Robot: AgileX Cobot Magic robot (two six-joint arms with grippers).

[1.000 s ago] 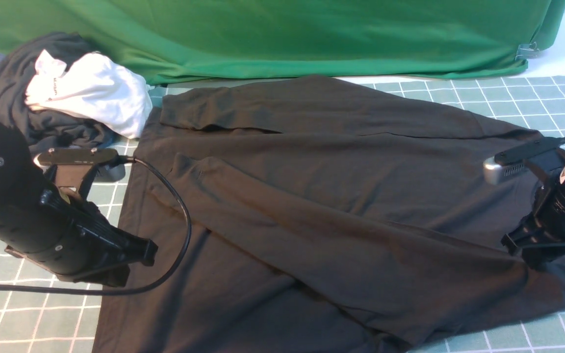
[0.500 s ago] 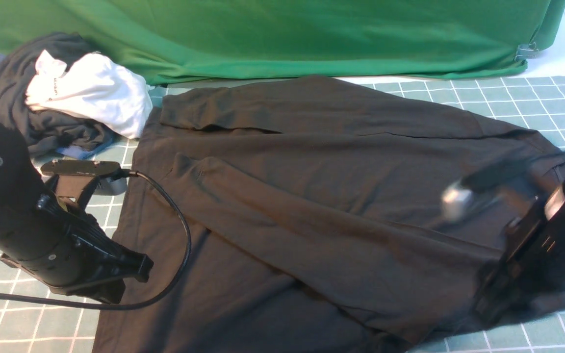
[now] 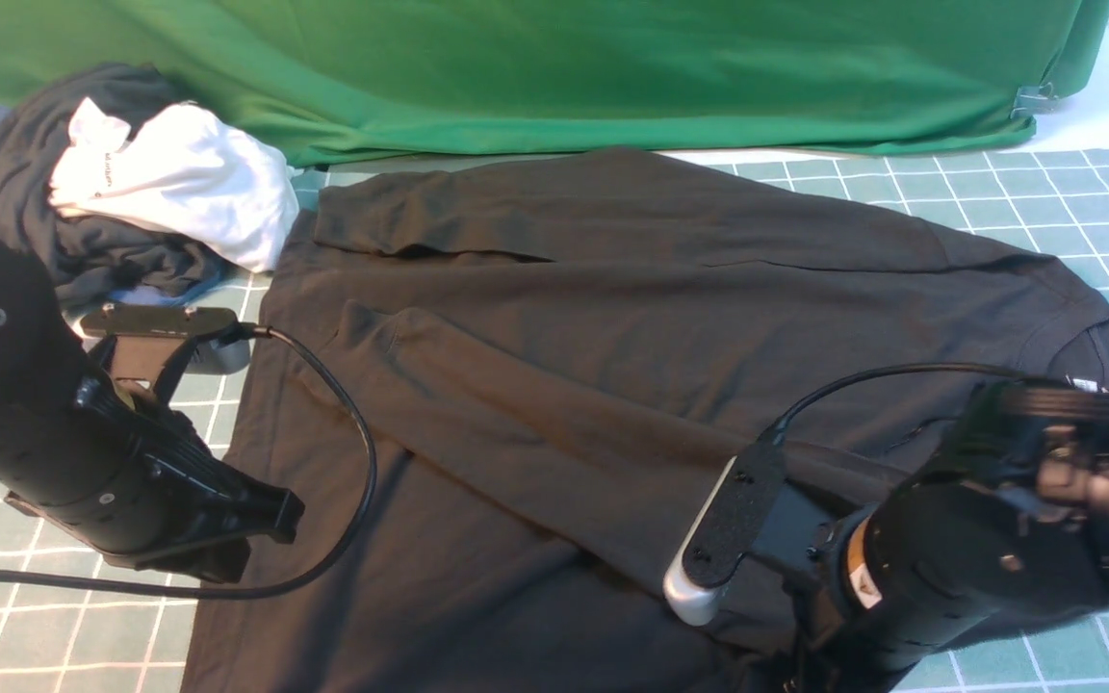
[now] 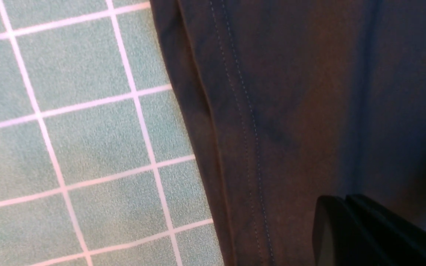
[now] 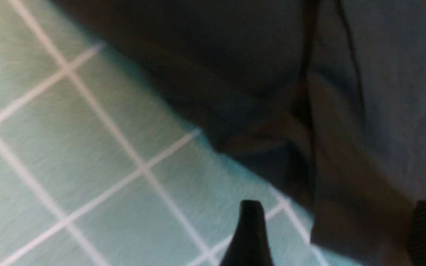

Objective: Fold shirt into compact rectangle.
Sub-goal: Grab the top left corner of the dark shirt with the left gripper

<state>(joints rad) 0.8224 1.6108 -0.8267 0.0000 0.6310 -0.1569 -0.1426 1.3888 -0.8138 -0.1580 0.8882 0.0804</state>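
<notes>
1. In the front view I get bright, fairly even light, with the upper right corner washed out nearly to white.
2. I see a pale sheen across the green cloth at the top of the frame, and small highlights on the black left arm at the left.
3. Soft dark shading lies in the folds of the black shirt, low in the frame.
4. The right arm, lower right, looks smeared in places, while the cloth around it is reasonably crisp.
5. My left wrist view is sharp on stitching and weave, with a pinkish cast on the grid lines and a soft shadow band at the right.
6. My right wrist view is dimmer and blurred throughout.
</notes>
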